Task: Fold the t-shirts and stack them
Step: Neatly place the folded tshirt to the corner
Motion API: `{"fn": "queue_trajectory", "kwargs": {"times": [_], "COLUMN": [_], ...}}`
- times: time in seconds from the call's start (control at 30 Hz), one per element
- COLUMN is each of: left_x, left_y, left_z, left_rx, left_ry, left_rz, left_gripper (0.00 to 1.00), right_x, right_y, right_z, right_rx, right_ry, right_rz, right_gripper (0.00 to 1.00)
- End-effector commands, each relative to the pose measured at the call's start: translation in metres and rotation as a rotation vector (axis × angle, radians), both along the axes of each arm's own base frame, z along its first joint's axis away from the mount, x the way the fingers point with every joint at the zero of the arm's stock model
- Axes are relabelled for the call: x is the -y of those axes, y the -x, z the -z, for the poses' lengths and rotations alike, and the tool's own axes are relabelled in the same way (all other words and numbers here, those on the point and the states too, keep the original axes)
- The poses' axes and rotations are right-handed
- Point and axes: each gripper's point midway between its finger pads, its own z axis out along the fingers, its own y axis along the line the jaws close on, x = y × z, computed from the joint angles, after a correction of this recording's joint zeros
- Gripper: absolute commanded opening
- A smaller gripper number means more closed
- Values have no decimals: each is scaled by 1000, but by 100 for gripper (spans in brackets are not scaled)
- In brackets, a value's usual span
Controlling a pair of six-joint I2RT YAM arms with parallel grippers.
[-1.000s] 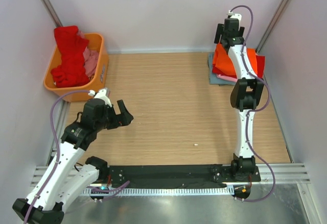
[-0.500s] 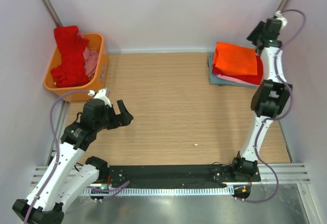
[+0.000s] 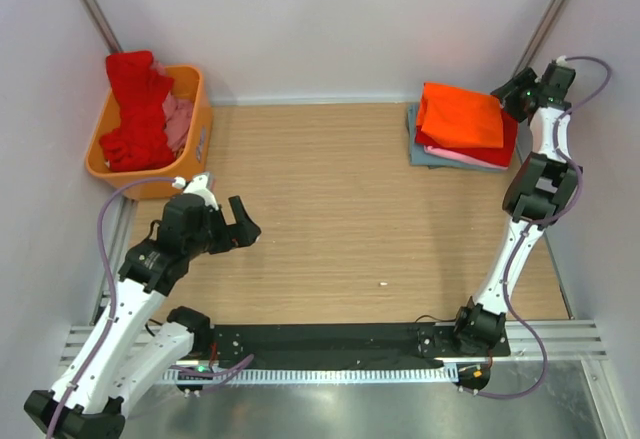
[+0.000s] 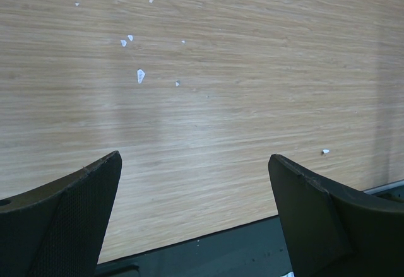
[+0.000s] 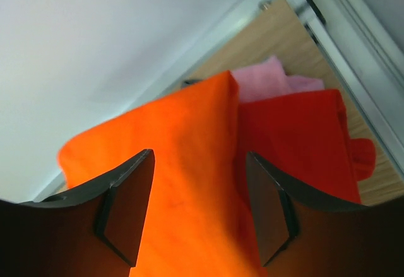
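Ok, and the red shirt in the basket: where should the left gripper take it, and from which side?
Probably at the bunched peak of the red shirt, which heaps up above the rim of the basket at its far end. Come straight down from above: the basket walls block the sides, and the pink shirt lies to its right. The left gripper is open and empty.

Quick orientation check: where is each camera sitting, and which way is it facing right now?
Top external: above and behind the robot, looking down on the table; left hand and right hand both show.
Left wrist: on the left arm, facing the table; both its fingers show.
Right wrist: on the right arm, facing the orange t-shirt atop the stack; both its fingers show.
Shared: top external and right wrist both see that stack.
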Motion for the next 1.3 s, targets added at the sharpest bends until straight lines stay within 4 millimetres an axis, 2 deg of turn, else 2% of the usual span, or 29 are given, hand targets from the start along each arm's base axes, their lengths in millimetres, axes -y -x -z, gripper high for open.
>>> {"fn": "queue_trajectory", "kwargs": {"times": [0.0, 0.23, 0.33, 0.6, 0.7, 0.73, 0.83, 0.87, 0.97, 1.03, 1.07, 1.2, 1.27], "left_x": [0, -1, -1, -1, -1, -1, -1, -1, -1, -1, -1, 0, 0], "left_y": [-5, -6, -6, -7, -7, -6, -7, -6, -6, -6, -6, -6, -6], "left_z": [-2, 0, 0, -1, -1, 0, -1, -1, -1, -1, -1, -1, -1], "left_rx": [19, 12, 10, 13, 14, 11, 14, 12, 14, 15, 15, 14, 13], "left_ry": [1, -3, -2, -1, -1, -1, -1, 1, 1, 2, 2, 4, 3], "left_rz": [-3, -8, -7, -9, -9, -8, -9, -6, -6, -6, -6, -4, -4], "left_gripper": [100, 100, 100, 100, 100, 100, 100, 100, 100, 100, 100, 100, 99], "right_x": [6, 6, 1, -17, -25, -26, -26, -24, -18, -11, -9, 3, 4], "right_y": [-5, -5, -7, -13, -13, -13, -11, -9, -3, 4, 9, 25, 28], "right_z": [-4, 21, 21, 2, 1, 2, -8, -4, -28, -30, -41, -60, -62], "right_rx": [32, -3, 7, 66, 72, 71, 89, 82, 109, 94, 106, 116, 116], "right_ry": [-38, -38, -42, -68, -84, -86, -79, -69, -31, 3, 21, 90, 99], "right_rz": [6, 6, -5, -63, -85, -87, -81, -63, -28, 16, 34, 115, 125], "right_gripper": [66, 66, 62, 44, 31, 19, 2, 1, 1, 1, 1, 1, 1]}}
